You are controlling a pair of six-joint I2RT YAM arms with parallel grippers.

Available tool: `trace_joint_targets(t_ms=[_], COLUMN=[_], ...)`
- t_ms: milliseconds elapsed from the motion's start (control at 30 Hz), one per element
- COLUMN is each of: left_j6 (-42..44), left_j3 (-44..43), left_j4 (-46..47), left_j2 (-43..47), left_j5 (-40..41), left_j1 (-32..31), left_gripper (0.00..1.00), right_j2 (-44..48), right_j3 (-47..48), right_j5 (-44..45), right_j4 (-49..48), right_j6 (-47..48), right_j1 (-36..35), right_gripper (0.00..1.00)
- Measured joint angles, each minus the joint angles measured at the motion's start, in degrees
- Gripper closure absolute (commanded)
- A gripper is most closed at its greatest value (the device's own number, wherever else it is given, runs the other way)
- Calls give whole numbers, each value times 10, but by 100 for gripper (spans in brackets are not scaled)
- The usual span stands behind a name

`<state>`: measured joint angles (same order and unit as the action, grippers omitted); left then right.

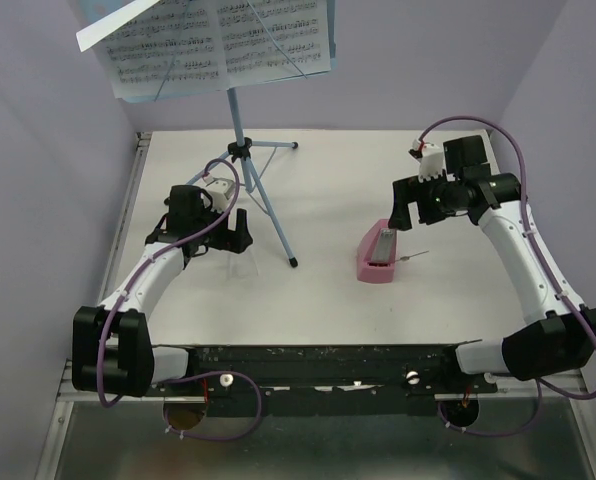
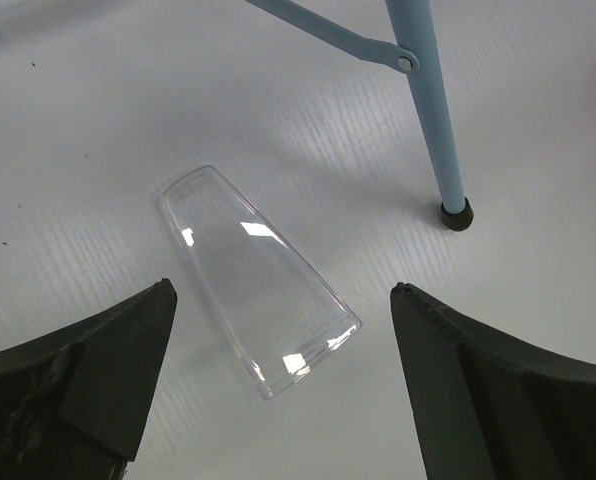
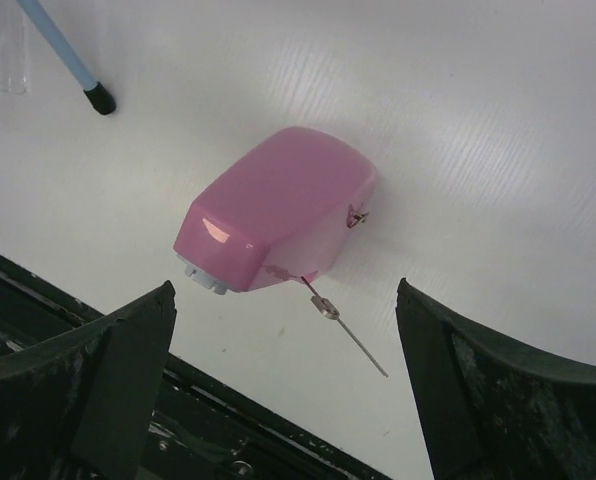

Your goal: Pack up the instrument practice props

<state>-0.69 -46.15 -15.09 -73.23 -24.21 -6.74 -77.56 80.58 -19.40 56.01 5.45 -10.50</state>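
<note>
Metronome: the pink metronome (image 3: 273,210) stands upright on the table (image 1: 328,300), directly below the right claw (image 1: 406,208) and between its two fingers as the wrist view frames it.
Pendulum rod: a thin pendulum rod (image 3: 343,325) sticks out of the metronome's face toward the claw's near side, bare and exposed.
Right claw: spread wide, holding nothing, hanging above the metronome without touching it.
Clear cover: a transparent tapered clear cover (image 2: 258,280) lies flat under the left claw (image 1: 236,232), between its fingers.
Left claw: equally wide apart, empty, hovering over the cover.
Music stand: the light-blue music stand (image 1: 243,150) is upright beyond the left claw, and one rubber-tipped stand leg (image 2: 456,213) lands just beyond the right-hand finger.
Sheet-music pages: the sheet-music pages (image 1: 218,40) rest on the stand's desk, well beyond both claws.
Step in hand: we judge it to be picking up the cover and the metronome.
Doing it well: we would close across the cover's long sides, gently, since thin plastic may flex or slip; we would grasp the metronome's body clear of the rod and keep off the stand leg.
Writing: the pages show printed staves only; we can read no title, brand or label anywhere.
</note>
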Motion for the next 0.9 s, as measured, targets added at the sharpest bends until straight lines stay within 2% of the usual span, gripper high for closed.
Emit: trace_joint_targets(t_ms=[467,900], left_j6=[-5,-7], left_j3=[4,8], left_j4=[9,9], left_j2=[16,30], left_j5=[2,4], left_j1=[-2,-5], left_gripper=[1,1], right_j2=[-59,-91], right_j3=[14,16], right_j5=[52,109], right_j4=[-8,-4], right_j6=[-65,-112], right_j1=[-67,-80], right_gripper=[9,30])
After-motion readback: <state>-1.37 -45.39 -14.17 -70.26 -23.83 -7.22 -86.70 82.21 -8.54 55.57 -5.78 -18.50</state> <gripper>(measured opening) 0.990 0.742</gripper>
